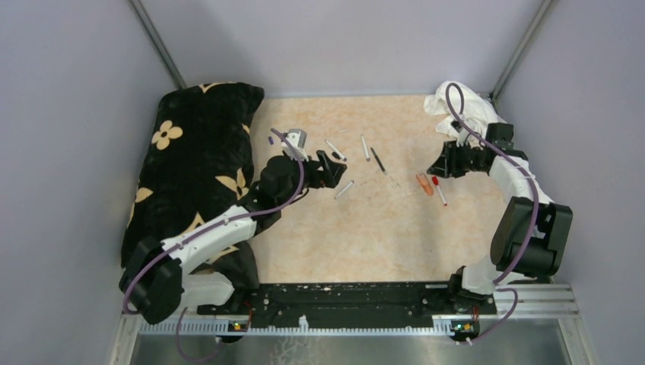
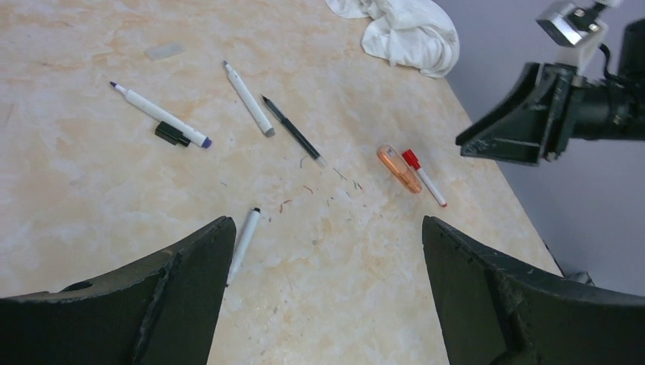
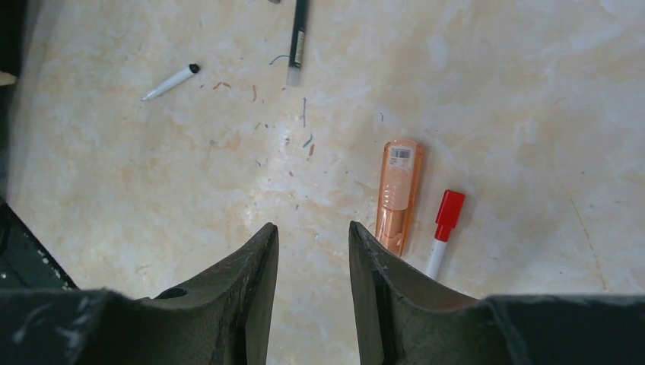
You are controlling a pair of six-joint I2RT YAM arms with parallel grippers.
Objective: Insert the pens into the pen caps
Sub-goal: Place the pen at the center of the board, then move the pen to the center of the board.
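The red pen (image 3: 443, 224) already wears its cap and lies on the tabletop (image 3: 152, 167) beside the highlighter (image 3: 398, 186). So the step in hand looks like choosing the next pen rather than joining one. The right claw (image 3: 312, 228) hangs low with a narrow gap between its fingers and nothing in it. The highlighter lies just ahead of it, off its right-hand finger, with the red pen a little further out on that side. The left claw (image 2: 327, 228) stands wide and empty. A white pen (image 2: 245, 237) with a dark tip lies just beside its left-hand finger. Further ahead of it are a black pen (image 2: 293, 131), a purple pen (image 2: 160, 115) and a loose black cap (image 2: 173, 134) touching that pen's barrel. The next move probably falls to the left claw, which would have to shift sideways until the white pen sits between its fingers, then drop and close. Whether the highlighter is capped cannot be told.
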